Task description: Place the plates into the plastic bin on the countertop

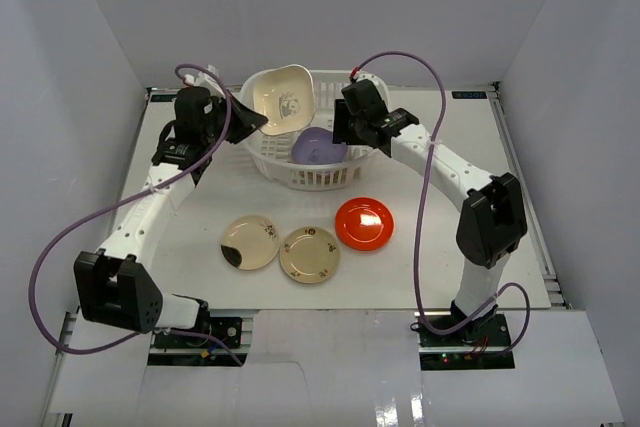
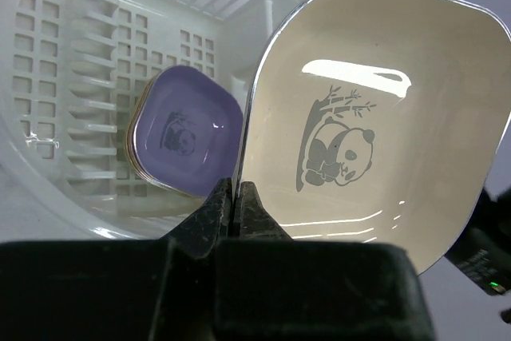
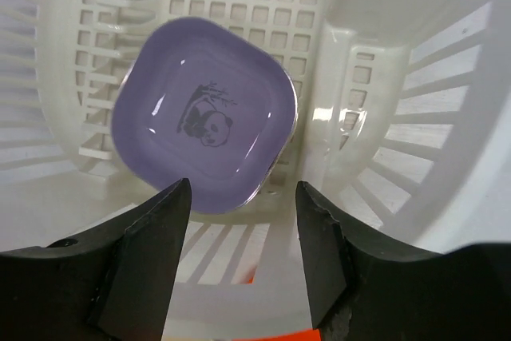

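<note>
Countertop (image 1: 450, 247): the plastic bin (image 1: 322, 180) stands at the far middle, between the two arms.

Bin contents: a lavender panda plate (image 3: 204, 121) lies face up on the floor of the bin. In the left wrist view, rims of other plates show under it. I cannot tell how many.

Plate in hand: a cream rounded-square panda plate (image 1: 283, 99) hangs above the bin's far-left corner, tipped steeply with its face towards the near side. I cannot tell whether it touches the rim.

Plates left out: two round cream plates (image 1: 250, 242) (image 1: 310, 254) and a red-orange plate (image 1: 364, 222) lie in a row just in front of the bin.

Left gripper (image 2: 239, 201): clamped on the cream plate's rim, pinching its edge.

Right gripper (image 3: 243, 191): jaws apart and empty, poised at the right side of the lavender plate inside the bin.

Governing relation, in my judgement: the open floor of the bin lies below and to the right of the left gripper. The cream plate should therefore go down and inward, clear of the right gripper. Of the plates left out, the red-orange one is nearest the right arm.
</note>
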`<state>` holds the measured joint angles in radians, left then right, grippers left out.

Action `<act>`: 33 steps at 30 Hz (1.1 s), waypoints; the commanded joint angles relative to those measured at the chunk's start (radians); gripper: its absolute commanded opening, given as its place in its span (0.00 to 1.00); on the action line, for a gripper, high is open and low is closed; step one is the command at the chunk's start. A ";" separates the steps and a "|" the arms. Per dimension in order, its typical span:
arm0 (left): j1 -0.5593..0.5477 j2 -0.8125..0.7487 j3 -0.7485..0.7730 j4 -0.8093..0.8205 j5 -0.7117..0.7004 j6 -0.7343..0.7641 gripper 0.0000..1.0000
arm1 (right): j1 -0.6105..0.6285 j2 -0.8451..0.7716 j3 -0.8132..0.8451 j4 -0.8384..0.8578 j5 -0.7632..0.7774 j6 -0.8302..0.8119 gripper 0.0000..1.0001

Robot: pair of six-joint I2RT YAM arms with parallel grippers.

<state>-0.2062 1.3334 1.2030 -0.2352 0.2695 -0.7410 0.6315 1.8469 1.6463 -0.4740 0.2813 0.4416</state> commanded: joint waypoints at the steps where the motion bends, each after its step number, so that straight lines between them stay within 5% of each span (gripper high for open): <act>1: -0.044 0.047 0.084 -0.073 -0.001 0.049 0.00 | -0.004 -0.132 0.035 0.018 0.081 -0.014 0.61; 10: -0.159 0.378 0.355 -0.323 -0.027 0.185 0.00 | -0.070 -0.533 -0.310 0.163 0.134 -0.083 0.58; 17: -0.165 0.562 0.523 -0.472 -0.085 0.285 0.02 | -0.089 -0.650 -0.463 0.181 0.125 -0.116 0.58; 19: -0.167 0.582 0.544 -0.487 -0.079 0.304 0.29 | -0.090 -0.669 -0.500 0.178 0.092 -0.125 0.60; 20: -0.168 0.576 0.553 -0.486 -0.081 0.302 0.58 | -0.090 -0.676 -0.519 0.175 0.079 -0.126 0.61; 21: -0.168 0.567 0.555 -0.469 -0.079 0.304 0.71 | -0.090 -0.687 -0.540 0.179 0.062 -0.124 0.61; 24: -0.167 0.527 0.601 -0.441 -0.047 0.298 0.91 | -0.090 -0.738 -0.669 0.213 0.013 -0.101 0.63; 29: -0.167 0.430 0.691 -0.432 -0.006 0.281 0.93 | -0.090 -0.782 -0.888 0.261 -0.076 -0.046 0.68; 33: -0.165 0.218 0.516 -0.403 -0.094 0.259 0.86 | -0.089 -0.793 -1.029 0.311 -0.116 0.003 0.68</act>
<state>-0.3733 1.7813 1.8107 -0.6605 0.2211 -0.4690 0.5488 1.0733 0.6746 -0.2375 0.2192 0.3927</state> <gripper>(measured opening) 0.879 0.678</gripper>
